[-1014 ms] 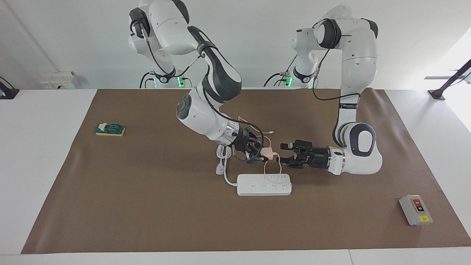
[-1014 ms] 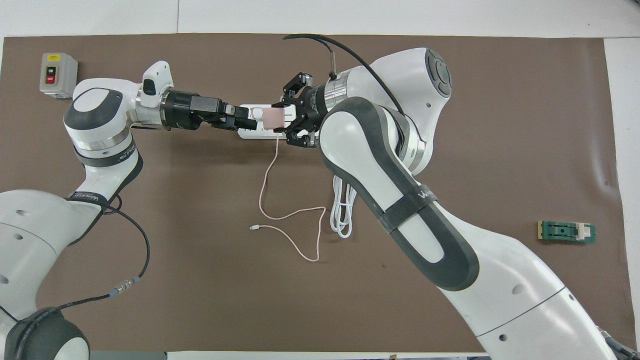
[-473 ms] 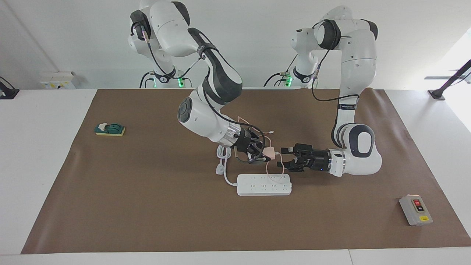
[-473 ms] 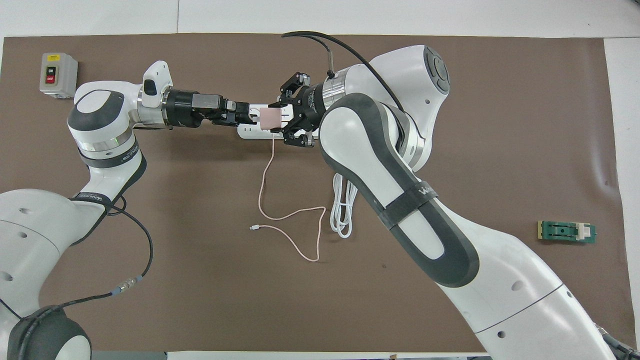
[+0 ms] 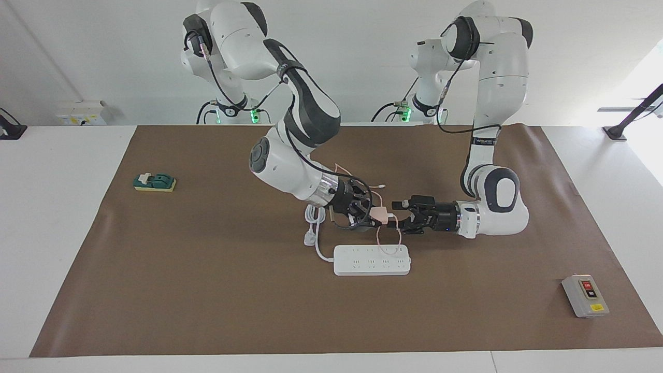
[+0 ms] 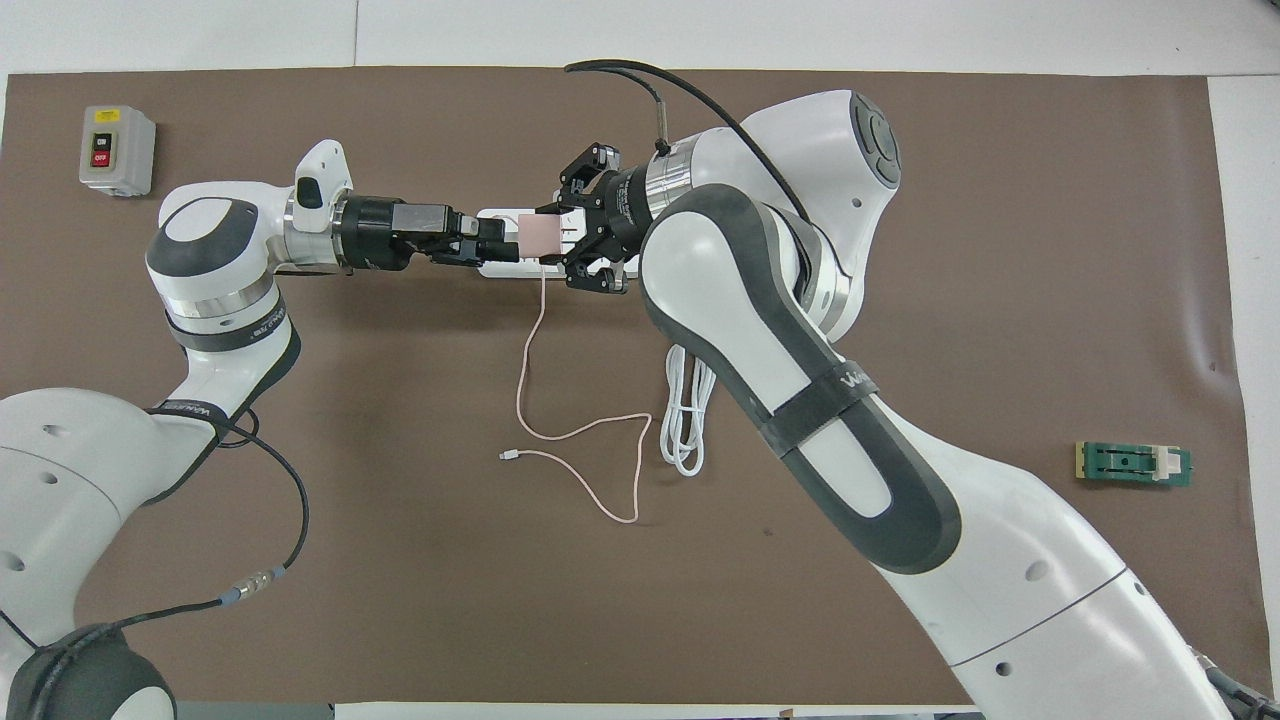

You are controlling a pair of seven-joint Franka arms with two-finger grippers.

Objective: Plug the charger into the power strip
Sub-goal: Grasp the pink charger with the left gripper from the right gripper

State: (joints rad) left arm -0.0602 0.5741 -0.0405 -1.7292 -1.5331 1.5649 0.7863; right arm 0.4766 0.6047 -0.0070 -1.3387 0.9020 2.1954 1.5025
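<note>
1. The right gripper is up in the air with the charger pinched between its fingers. It's the little pale pink cube, and it's clearly off the table.
2. The left gripper comes in from the other end and its tips are right up against the charger. Its fingers are wide apart, and they haven't got hold of it.
3. In the overhead view both grippers meet at the charger, with the right gripper on one side and the left gripper on the other, both over the power strip.
4. The power strip lies flat on the table below the two grippers, sockets up, nothing plugged in. Its thick white cord runs off the end under the right arm and sits in a loose coil near the right gripper's wrist.
5. The charger's thin pink cable hangs down from the cube and trails along the table toward the robots, ending in a small connector lying loose.
6. Off toward the left arm's end of the table there's a grey box with buttons, well away from either gripper. A green block sits way out toward the right arm's end.
</note>
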